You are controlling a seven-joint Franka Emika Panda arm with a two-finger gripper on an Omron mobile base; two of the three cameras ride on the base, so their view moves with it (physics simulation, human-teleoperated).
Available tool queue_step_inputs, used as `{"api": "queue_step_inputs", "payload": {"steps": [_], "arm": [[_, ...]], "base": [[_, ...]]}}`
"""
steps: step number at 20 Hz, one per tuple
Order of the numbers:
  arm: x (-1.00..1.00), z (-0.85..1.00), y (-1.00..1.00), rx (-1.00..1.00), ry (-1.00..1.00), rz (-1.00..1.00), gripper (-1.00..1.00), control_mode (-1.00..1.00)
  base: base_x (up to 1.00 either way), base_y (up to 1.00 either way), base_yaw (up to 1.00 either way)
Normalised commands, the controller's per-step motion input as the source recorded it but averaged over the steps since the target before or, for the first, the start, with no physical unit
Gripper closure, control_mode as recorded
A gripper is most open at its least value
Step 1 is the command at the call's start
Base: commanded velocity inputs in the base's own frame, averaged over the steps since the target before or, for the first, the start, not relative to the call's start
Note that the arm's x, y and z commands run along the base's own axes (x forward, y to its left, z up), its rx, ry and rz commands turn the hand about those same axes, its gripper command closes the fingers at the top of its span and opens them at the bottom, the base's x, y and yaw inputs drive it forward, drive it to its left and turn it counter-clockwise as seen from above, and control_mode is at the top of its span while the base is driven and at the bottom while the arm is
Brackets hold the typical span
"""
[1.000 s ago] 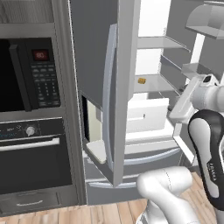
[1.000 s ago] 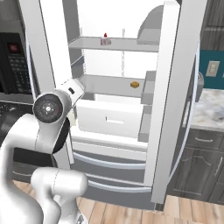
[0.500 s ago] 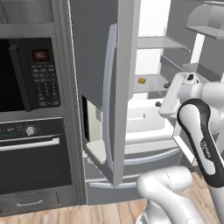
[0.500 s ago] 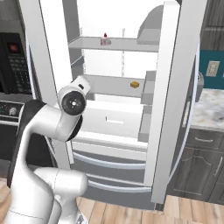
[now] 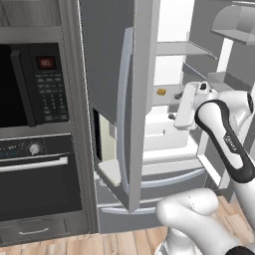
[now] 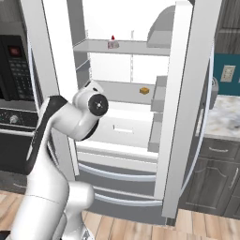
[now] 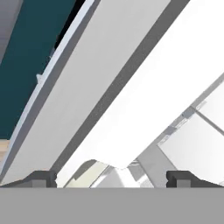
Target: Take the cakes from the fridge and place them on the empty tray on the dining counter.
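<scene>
Cakes: brown square (image 6: 144, 90) and cherry wedge (image 6: 112, 43) on fridge (image 6: 185, 117) shelves, beyond jaws.
Jaws (image 7: 111, 177): released, empty.
Change: arm has swung toward shelves; reach begun.

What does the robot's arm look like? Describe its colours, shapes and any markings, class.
The arm is made of glossy white, rounded, tube-like segments with dark grey or black bands at the joints. One joint ends in a round dark cap with a small centre dot. A black link carries small white lettering, too small to read. The gripper has two small dark fingertips.
</scene>
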Motion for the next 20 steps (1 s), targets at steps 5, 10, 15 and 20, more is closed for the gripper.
{"api": "queue_step_inputs", "payload": {"steps": [5,10,15,20], "arm": [[0.57,-0.26,0.16,0.00,-0.04,0.12,-1.00,-1.00],[0.53,-0.20,0.32,0.00,-0.01,0.11,-1.00,-1.00],[0.46,-0.10,0.36,0.00,0.00,0.12,-1.00,-1.00],[0.31,-0.04,0.38,0.00,0.00,0.17,-1.00,-1.00]], "base": [[0.00,0.00,0.00],[0.00,0.00,0.00],[0.00,0.00,0.00],[0.00,0.00,0.00]]}}
